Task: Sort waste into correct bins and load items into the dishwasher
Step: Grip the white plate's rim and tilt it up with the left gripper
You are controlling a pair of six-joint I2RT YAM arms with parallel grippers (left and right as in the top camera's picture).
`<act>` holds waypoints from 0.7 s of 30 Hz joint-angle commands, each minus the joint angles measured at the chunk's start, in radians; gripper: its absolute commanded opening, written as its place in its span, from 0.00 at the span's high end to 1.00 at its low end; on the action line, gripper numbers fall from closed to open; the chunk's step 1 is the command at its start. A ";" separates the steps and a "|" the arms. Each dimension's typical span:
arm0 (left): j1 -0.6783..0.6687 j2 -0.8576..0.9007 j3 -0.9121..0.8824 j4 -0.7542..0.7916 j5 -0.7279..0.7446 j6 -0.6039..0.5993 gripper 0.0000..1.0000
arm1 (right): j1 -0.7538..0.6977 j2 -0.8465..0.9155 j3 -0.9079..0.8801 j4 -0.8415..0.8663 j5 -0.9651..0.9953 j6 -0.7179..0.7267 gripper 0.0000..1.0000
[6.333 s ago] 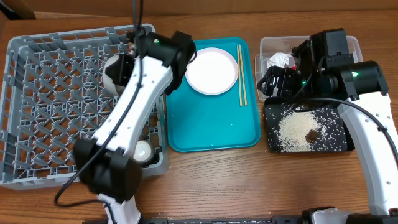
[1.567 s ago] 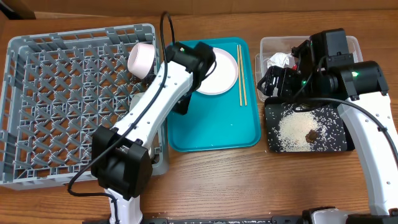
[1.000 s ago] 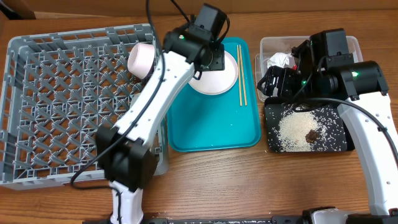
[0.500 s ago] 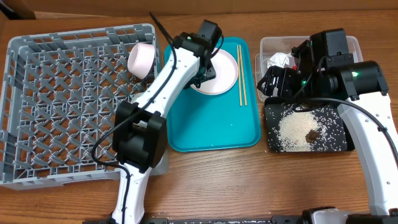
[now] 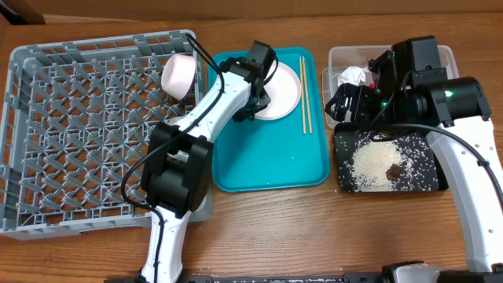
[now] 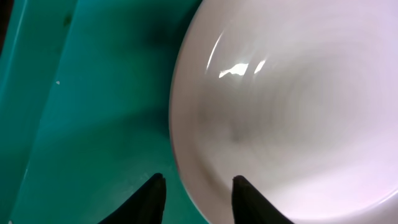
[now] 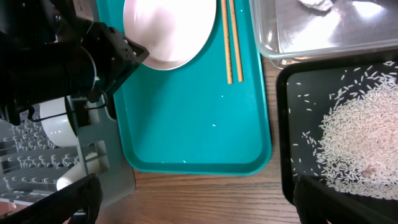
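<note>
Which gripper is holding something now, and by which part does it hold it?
Neither, clearly. The left gripper straddles the rim of the white plate, but its jaws do not look closed yet. The right gripper is open and empty.

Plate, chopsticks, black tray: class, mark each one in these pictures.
plate (image 5: 284, 86), overhead view, bare right half of its face.
chopsticks (image 5: 305, 94), overhead view, middle of the pair.
black tray (image 5: 424, 185), overhead view, floor near its bottom-right corner.
</note>
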State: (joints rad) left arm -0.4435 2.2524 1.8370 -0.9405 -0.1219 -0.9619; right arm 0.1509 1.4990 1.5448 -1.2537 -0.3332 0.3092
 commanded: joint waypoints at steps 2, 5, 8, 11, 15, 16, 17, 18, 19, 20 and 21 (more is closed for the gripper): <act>-0.002 0.001 -0.027 0.030 0.003 -0.011 0.68 | -0.001 -0.006 0.013 0.002 0.004 -0.007 0.00; -0.002 0.002 -0.039 0.045 0.004 -0.012 0.70 | -0.001 -0.006 0.013 0.002 0.004 -0.007 0.00; -0.003 0.002 -0.047 0.056 0.003 -0.012 0.70 | -0.001 -0.006 0.013 0.002 0.004 -0.007 0.00; -0.003 0.002 -0.050 0.056 0.003 -0.011 0.70 | -0.001 -0.006 0.013 0.002 0.004 -0.007 0.00; -0.003 0.002 -0.050 0.055 0.003 -0.011 0.70 | -0.001 -0.006 0.013 0.002 0.004 -0.007 0.00; -0.004 0.003 -0.051 0.055 0.003 -0.011 0.69 | -0.001 -0.006 0.013 0.003 0.004 -0.007 0.00; -0.005 0.005 -0.051 0.055 0.004 -0.011 0.69 | -0.001 -0.006 0.013 0.002 0.004 -0.007 0.00; -0.005 0.009 -0.051 0.055 0.004 -0.011 0.69 | -0.001 -0.006 0.013 0.002 0.004 -0.007 0.00; -0.005 0.012 -0.051 0.054 0.004 -0.011 0.69 | -0.001 -0.006 0.013 0.002 0.004 -0.007 0.00; -0.005 0.018 -0.051 0.054 0.009 -0.011 0.69 | -0.001 -0.006 0.013 0.002 0.004 -0.007 0.00; -0.005 0.023 -0.051 0.051 0.011 -0.011 0.70 | -0.001 -0.006 0.013 0.002 0.004 -0.007 0.00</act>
State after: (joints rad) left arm -0.4435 2.2524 1.7992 -0.8890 -0.1188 -0.9665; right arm 0.1509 1.4990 1.5448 -1.2530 -0.3332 0.3096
